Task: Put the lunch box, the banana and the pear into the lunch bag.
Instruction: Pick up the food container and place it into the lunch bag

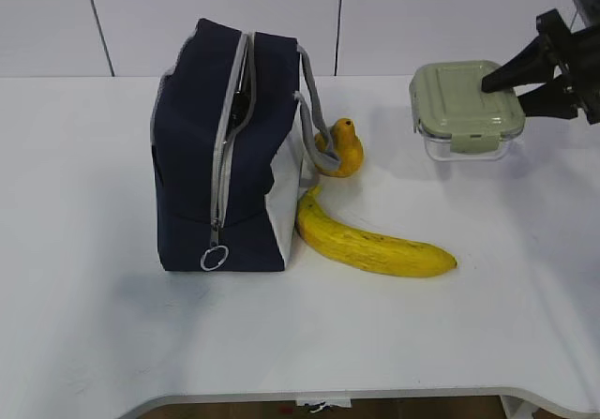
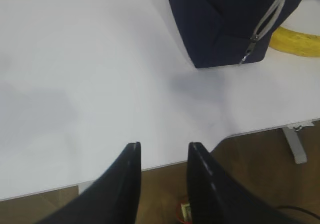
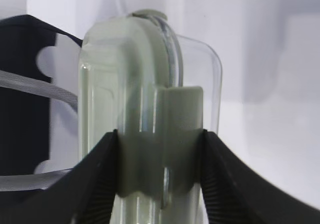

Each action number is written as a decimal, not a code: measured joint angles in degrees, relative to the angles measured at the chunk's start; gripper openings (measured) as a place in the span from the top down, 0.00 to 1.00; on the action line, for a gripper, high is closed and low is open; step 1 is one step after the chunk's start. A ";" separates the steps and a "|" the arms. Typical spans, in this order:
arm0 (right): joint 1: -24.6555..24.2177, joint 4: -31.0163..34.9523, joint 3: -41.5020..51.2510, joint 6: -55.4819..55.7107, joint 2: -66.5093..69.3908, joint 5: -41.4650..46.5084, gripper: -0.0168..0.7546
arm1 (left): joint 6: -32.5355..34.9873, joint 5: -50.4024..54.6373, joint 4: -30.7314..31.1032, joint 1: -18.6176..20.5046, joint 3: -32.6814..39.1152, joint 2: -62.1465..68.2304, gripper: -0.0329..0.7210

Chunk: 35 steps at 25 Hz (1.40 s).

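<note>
The navy lunch bag (image 1: 202, 157) stands left of centre, its grey zipper partly open near the top and the ring pull (image 1: 214, 259) low at the front. The pear (image 1: 342, 147) lies right of the bag, behind a grey handle. The banana (image 1: 375, 241) lies in front of the pear, its stem end against the bag. My right gripper (image 1: 502, 97) is shut on the lunch box (image 1: 466, 108) at the far right, gripping its latch side (image 3: 159, 134). The box is clear of the table. My left gripper (image 2: 164, 146) is open and empty over the table's front edge.
The white table (image 1: 94, 297) has a curved front edge, with wood floor beyond it in the left wrist view. That view also shows the bag (image 2: 220, 23) and the banana (image 2: 297, 41) at top right. The right wrist view shows the bag (image 3: 25, 93) behind the box.
</note>
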 joint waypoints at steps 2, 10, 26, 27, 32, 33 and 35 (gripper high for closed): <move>0.00 0.57 0.00 0.09 -1.81 0.23 0.52 | 0.00 -1.34 -2.94 0.00 -0.24 3.76 0.64; 1.81 7.06 0.00 0.22 -6.39 0.79 0.52 | 8.70 -9.12 -19.29 0.00 -0.27 19.54 0.58; 19.47 10.35 -5.30 0.22 -6.52 1.37 0.52 | 26.99 -12.79 -36.14 0.00 -18.79 53.62 0.43; 20.40 10.48 -5.30 0.22 -6.52 0.82 0.52 | 28.30 -12.56 -37.83 0.00 -20.10 55.77 0.43; 22.77 11.52 -5.30 0.22 -6.52 -3.21 0.52 | 31.93 -10.82 -43.74 -0.11 -26.30 64.52 0.43; 22.93 11.93 -5.30 0.22 -6.52 -4.22 0.52 | 32.07 -10.61 -44.46 -0.11 -27.33 66.15 0.43; 23.15 12.48 -5.30 0.22 -6.52 -5.77 0.52 | 32.69 -9.93 -45.67 -0.70 -29.05 68.84 0.43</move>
